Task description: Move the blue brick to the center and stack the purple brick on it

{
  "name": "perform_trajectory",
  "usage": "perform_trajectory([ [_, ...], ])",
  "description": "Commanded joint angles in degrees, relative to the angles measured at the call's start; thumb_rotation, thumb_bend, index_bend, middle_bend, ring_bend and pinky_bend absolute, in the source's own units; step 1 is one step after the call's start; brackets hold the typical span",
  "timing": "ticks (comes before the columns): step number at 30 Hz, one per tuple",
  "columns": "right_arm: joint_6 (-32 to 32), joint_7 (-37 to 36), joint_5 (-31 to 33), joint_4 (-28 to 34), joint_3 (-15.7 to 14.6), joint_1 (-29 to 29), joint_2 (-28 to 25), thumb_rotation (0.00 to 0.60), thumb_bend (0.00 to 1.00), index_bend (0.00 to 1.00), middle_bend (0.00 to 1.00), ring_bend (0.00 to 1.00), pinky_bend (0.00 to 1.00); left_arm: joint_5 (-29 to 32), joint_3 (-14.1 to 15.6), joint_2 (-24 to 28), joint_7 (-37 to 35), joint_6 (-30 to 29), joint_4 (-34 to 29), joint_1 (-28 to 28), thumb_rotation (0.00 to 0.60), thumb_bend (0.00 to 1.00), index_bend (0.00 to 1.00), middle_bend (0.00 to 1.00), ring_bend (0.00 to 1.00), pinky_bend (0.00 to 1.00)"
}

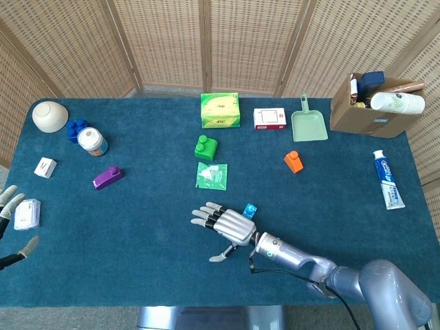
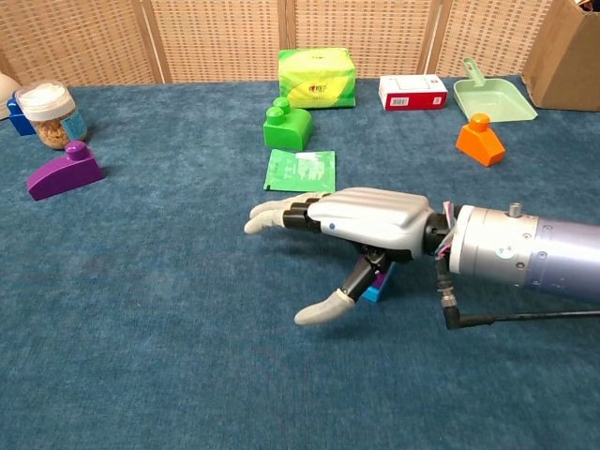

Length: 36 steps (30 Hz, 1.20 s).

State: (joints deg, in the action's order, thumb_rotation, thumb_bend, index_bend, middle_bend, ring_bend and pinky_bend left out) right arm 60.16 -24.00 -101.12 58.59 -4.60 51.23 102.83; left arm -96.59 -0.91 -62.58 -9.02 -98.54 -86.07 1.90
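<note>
Blue brick [image 1: 249,210] sits near the middle of the table [image 1: 137,275], tucked under the right hand [image 1: 230,223].
That hand is spread wide and flat and holds nothing, so the brick looks set down. The purple brick [image 1: 108,177] waits well off to the left, nearer the left hand [image 1: 10,220], which is open and empty.

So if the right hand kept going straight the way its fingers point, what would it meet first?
Probably the purple brick: the right hand points toward it, nothing between. Depth is unclear; it might pass just beside.
</note>
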Motion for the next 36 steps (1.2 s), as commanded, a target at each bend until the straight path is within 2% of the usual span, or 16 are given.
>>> perform_trajectory([
  [1,0.1,0.0,0.0,-0.1,0.0,0.0,0.2,0.233,0.00,0.07,0.01,0.00,0.00,0.0,0.0,0.0,0.0,0.0,0.1,0.0,0.556,0.32,0.09,0.00,0.00,0.00],
  [20,-0.2,7.0,1.2,6.9,1.3,0.4,-3.9,0.232,0.00,0.07,0.01,0.00,0.00,-0.2,-0.4,-0.9,-1.6,1.1,1.3,1.1,0.545,0.32,0.09,0.00,0.00,0.00],
  [36,-1.0,10.9,1.9,8.1,1.0,-0.8,-2.1,0.233,0.00,0.06,0.01,0.00,0.00,0.5,-0.2,-1.4,-3.2,0.9,2.7,0.8,0.557,0.32,0.09,0.00,0.00,0.00],
])
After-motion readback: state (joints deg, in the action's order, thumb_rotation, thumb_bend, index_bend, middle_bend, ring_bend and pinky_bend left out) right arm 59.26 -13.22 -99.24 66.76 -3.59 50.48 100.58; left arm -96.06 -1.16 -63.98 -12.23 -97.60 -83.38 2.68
